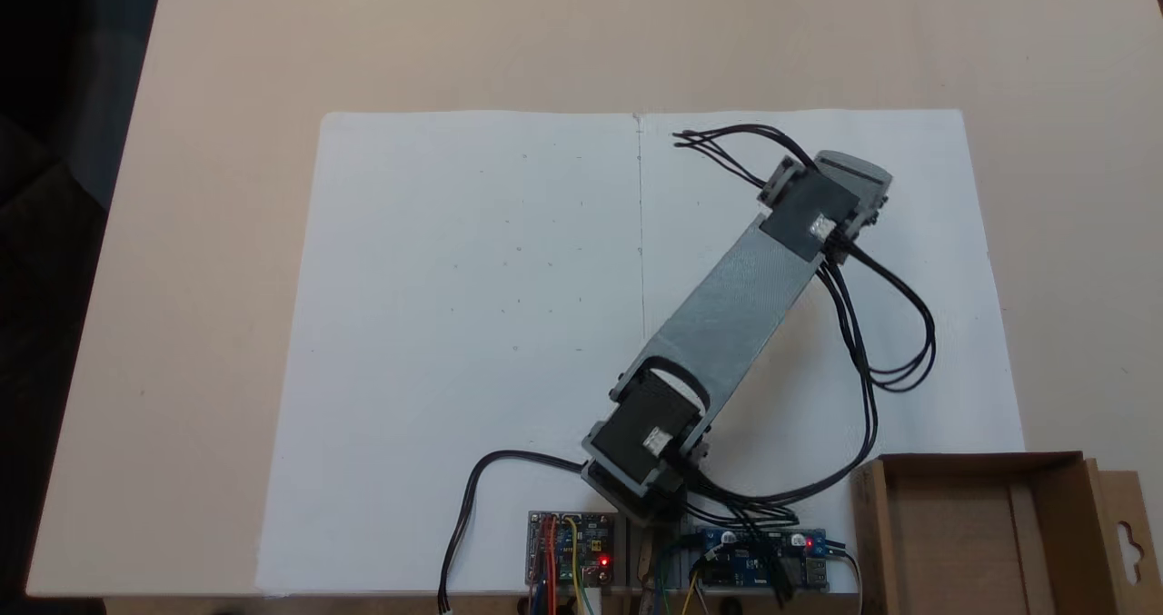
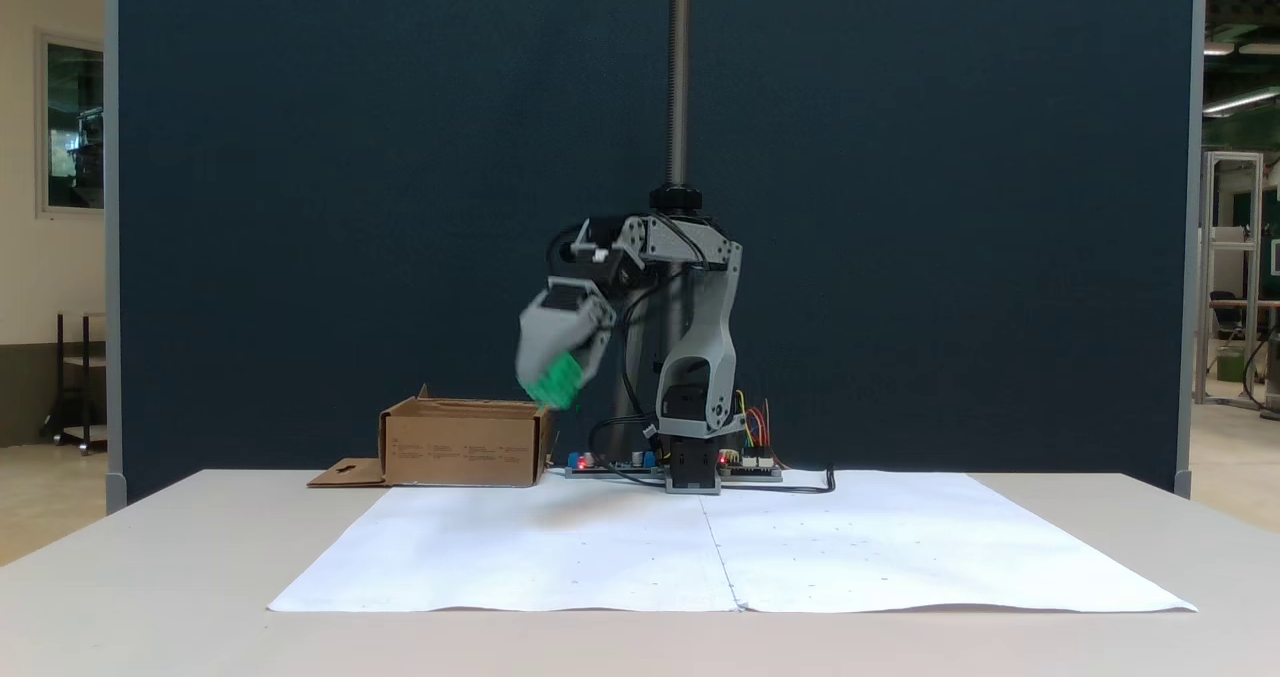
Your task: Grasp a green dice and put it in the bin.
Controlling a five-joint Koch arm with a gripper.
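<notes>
In a fixed view from the front, my gripper (image 2: pixel 553 382) hangs in the air, pointing down, shut on the green dice (image 2: pixel 553 380), blurred by motion. It hovers just right of and above the bin (image 2: pixel 460 444), a low brown cardboard box with a hang-tab flap lying to its left. From above, the grey arm (image 1: pixel 736 302) reaches up and to the right over the white paper, and the wrist (image 1: pixel 822 197) covers the jaws and the dice. The bin (image 1: pixel 1045 479) sits at the bottom right corner there, apart from the arm.
White paper sheets (image 1: pixel 472 324) cover the middle of the beige table (image 1: pixel 218 143). Controller boards (image 1: pixel 570 551) with lit LEDs and loose black cables (image 1: pixel 895 361) lie around the arm's base. A dark blue screen (image 2: pixel 300 207) stands behind the table.
</notes>
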